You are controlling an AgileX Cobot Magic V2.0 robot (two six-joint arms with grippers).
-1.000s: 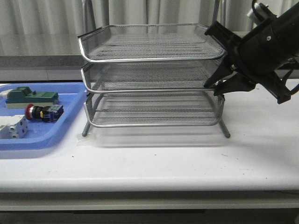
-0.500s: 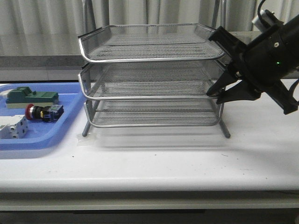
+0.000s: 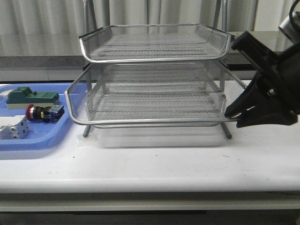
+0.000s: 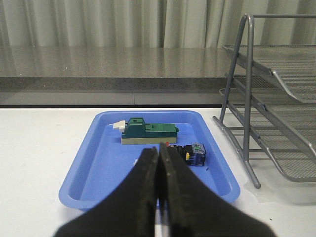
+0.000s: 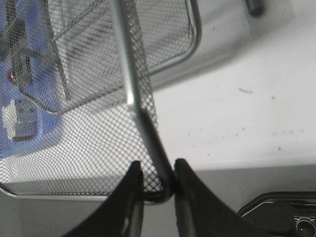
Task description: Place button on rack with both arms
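the button (image 3: 42, 113) lies in the blue tray (image 3: 28, 140) on the counter (image 3: 154, 164), just left of the rack (image 3: 154, 56), between a green-topped block (image 3: 32, 97) and a white terminal block (image 3: 13, 129). it's on its side, long axis running across the tray, red head pointing away from the rack, blue rear block toward it.

the left gripper (image 4: 159, 163) is the nearer one, no contest. in the left wrist view its fingers (image 4: 143, 187) are pressed together with nothing between them, and the button (image 4: 190, 152) sits just beyond the tips, a touch toward the rack side. so my read is those fingers need to spread and come down across the black body, across that long axis.

over on the right, the right gripper (image 3: 234, 115) is pinching the front right corner of the middle tier (image 3: 150, 108); the right wrist view shows the chrome rim (image 5: 148, 133) clamped between the two fingers (image 5: 133, 182).

and here's the change: a second ago that middle tier sat tucked under the top one, half a second ago it had barely started out, and now it's slid well forward toward the camera, its front rim hanging out past the rack's legs. the right arm has drawn back and down with it. button, tray and blocks haven't moved.

open mesh is now exposed, close to the button.
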